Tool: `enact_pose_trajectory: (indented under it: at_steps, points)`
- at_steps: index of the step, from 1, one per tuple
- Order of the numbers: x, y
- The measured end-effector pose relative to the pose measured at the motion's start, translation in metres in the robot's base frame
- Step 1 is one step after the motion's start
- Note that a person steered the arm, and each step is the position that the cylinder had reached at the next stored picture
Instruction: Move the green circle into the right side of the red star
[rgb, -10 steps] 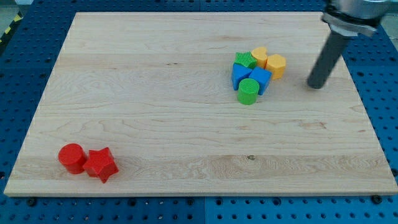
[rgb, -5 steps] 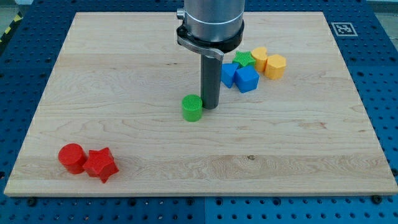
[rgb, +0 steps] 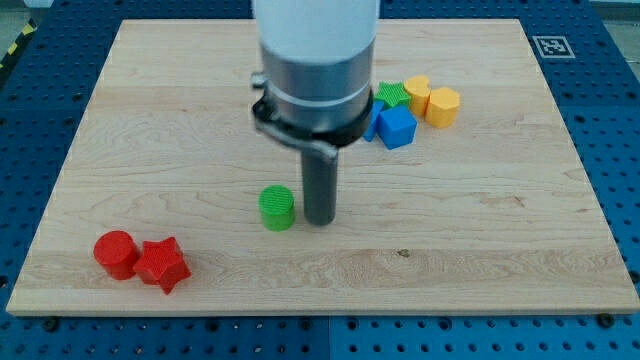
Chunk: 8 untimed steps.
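Camera view: my tip just right of green circle; red star bottom-left; no gripper.

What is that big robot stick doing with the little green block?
My tip is just to the view's right of the green circle, pushing it across the wooden board toward the red star at the view's bottom left. A red circle touches the star's left side. The green circle is not at the star yet.
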<state>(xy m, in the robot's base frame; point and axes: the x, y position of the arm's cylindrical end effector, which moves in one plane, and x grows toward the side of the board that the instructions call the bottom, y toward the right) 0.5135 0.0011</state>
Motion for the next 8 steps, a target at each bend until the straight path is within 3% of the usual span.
enact_pose_trajectory:
  at_steps: [1,3,6,8]
  points:
    - [-0.033,-0.001]
    - [0.019,-0.038]
    - [0.007,-0.023]
    - [0.059,-0.086]
